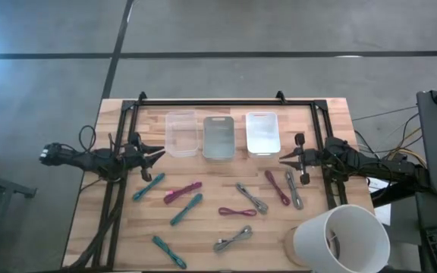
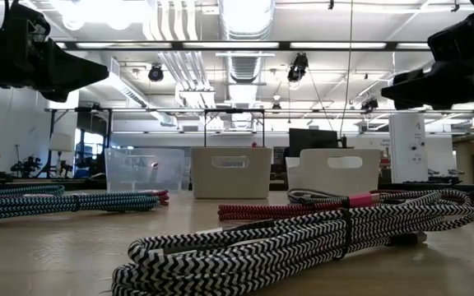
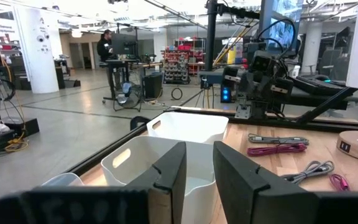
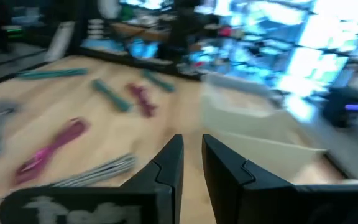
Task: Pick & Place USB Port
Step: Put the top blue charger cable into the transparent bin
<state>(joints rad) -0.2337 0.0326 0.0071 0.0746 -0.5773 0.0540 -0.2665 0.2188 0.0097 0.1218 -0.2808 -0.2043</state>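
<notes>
Several bundled USB cables lie flat on the wooden table: teal ones, a magenta one, maroon ones and grey ones. Three bins stand along the far side: clear, grey and white. My left gripper hovers at the table's left edge, level, pointing right toward the bins, with a narrow gap between its fingers. My right gripper hovers at the right side, pointing left, also narrowly open. Neither holds anything.
A lamp with a white shade stands at the table's near right corner. A black frame runs along the far and side edges. Bare wood lies between the bins and the cables. A person stands far off in the room.
</notes>
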